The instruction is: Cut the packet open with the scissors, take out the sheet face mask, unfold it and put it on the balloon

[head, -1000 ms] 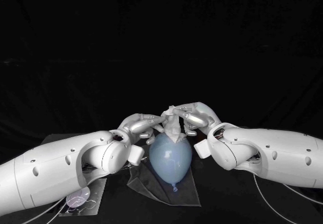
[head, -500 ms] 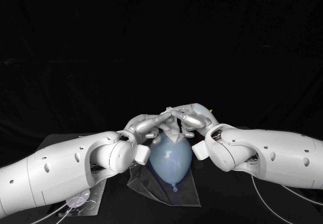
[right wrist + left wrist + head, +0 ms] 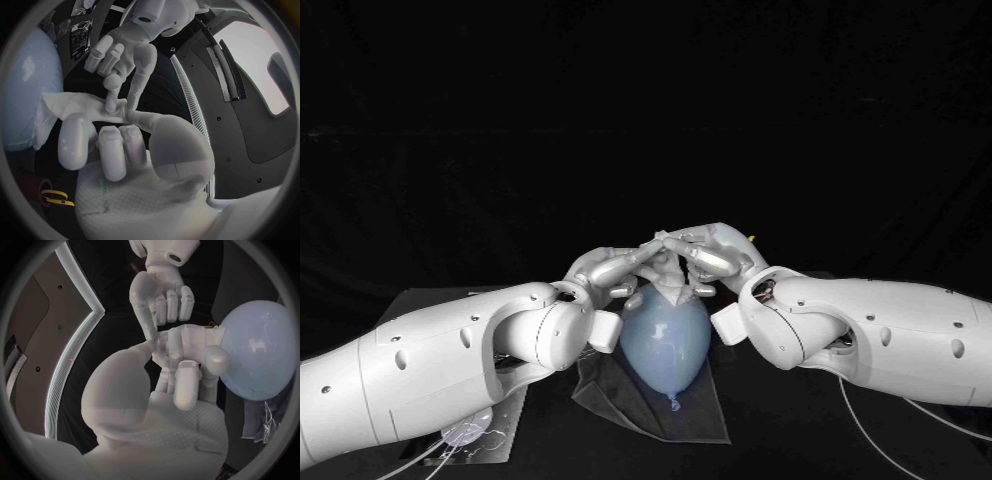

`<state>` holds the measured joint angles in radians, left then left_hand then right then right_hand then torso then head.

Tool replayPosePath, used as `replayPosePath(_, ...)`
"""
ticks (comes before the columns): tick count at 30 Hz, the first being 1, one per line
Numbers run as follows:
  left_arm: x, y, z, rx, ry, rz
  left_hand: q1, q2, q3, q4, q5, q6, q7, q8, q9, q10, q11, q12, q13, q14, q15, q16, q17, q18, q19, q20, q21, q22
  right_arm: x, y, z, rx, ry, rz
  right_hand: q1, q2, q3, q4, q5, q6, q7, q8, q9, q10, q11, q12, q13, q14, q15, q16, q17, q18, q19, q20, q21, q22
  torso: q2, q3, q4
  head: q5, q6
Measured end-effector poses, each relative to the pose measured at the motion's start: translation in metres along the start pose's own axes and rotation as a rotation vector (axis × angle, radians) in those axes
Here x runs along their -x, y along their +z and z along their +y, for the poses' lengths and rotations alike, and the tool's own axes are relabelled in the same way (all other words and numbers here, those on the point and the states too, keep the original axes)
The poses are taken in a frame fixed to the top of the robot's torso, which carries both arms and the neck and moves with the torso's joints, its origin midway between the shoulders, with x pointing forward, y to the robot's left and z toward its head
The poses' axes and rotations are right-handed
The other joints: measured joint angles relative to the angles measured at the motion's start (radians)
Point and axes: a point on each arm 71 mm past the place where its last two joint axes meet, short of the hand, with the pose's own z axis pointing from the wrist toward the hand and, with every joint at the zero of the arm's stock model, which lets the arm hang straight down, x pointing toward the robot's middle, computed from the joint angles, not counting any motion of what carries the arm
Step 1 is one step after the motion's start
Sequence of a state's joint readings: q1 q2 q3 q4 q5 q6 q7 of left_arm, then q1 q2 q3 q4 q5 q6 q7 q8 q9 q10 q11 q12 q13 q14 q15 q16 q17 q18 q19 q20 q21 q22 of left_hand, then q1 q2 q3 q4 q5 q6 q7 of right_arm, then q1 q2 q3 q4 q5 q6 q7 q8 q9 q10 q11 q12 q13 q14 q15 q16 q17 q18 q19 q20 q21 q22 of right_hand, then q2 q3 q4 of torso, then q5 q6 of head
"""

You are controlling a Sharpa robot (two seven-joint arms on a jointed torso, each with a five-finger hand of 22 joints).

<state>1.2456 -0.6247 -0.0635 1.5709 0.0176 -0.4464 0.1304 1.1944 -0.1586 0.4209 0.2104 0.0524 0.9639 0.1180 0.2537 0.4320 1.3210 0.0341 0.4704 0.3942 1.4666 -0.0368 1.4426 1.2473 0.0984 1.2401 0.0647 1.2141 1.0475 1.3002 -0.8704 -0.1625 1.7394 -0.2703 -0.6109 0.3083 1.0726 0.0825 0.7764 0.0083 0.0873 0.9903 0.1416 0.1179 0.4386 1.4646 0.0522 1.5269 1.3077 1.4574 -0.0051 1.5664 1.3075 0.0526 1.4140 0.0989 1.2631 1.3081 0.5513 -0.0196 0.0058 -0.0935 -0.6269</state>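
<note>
Fingers (image 3: pixel 74 142) of left hand (image 3: pixel 609 268) and right hand (image 3: pixel 714 250) meet, pinching mask (image 3: pixel 674 272) over balloon (image 3: pixel 664 335).

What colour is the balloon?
The balloon is pale blue, clearest in the head view.

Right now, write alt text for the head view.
The left hand and right hand hold a folded white sheet mask between them over the far end of a pale blue balloon, which lies on a dark grey cloth.
</note>
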Motion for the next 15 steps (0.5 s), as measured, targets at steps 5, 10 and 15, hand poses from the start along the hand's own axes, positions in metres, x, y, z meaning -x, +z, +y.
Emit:
replayPosePath(5,0.0005,-0.0001,0.0,0.0,-0.001,-0.005,0.028,0.028,0.0,0.016,0.0,0.011,0.0,-0.006,-0.006,0.004,-0.004,0.005,0.005,0.0,0.0,0.0,0.0,0.0,0.004,0.004,0.0,0.002,-0.0001,-0.0004,-0.0002,-0.004,0.001,0.002,0.0,0.0,0.0,0.0,0.008,-0.001,0.0,0.005,0.001,0.0,0.0,0.0,0.0,0.0,0.0,-0.003,0.001,0.0,0.0,0.0,0.0,0.0,0.0,-0.0002,0.0001,0.0,0.001)
replayPosePath(10,0.0004,-0.0002,0.0,0.0,-0.001,-0.005,0.057,0.046,-0.003,0.019,-0.001,0.019,-0.002,-0.006,-0.009,0.004,-0.004,0.005,0.008,0.0,0.0,0.0,0.0,0.0,0.007,0.0,0.0,0.002,-0.0003,-0.0005,-0.0008,-0.01,0.002,0.005,0.0,0.0,0.003,0.003,0.012,0.0,0.002,0.005,0.001,0.0,0.0,0.0,0.0,0.0,0.0,0.001,0.001,0.0,0.0,0.0,-0.001,0.0,0.0,-0.0002,0.0006,0.0,0.001)
replayPosePath(15,0.0003,-0.0001,-0.0004,-0.002,-0.001,-0.005,0.104,0.05,0.0,0.012,-0.001,0.024,-0.007,-0.01,-0.012,0.004,-0.004,0.005,0.009,0.0,0.0,0.0,0.003,0.0,0.007,0.0,0.0,0.002,-0.0005,-0.0004,-0.0017,-0.018,0.003,0.008,0.0,0.0,0.003,0.003,0.012,0.001,0.004,0.005,0.001,0.0,0.0,0.0,0.0,0.0,0.0,0.001,0.001,0.0,0.0,0.0,-0.001,-0.001,0.0,-0.0002,0.0005,-0.002,0.001)
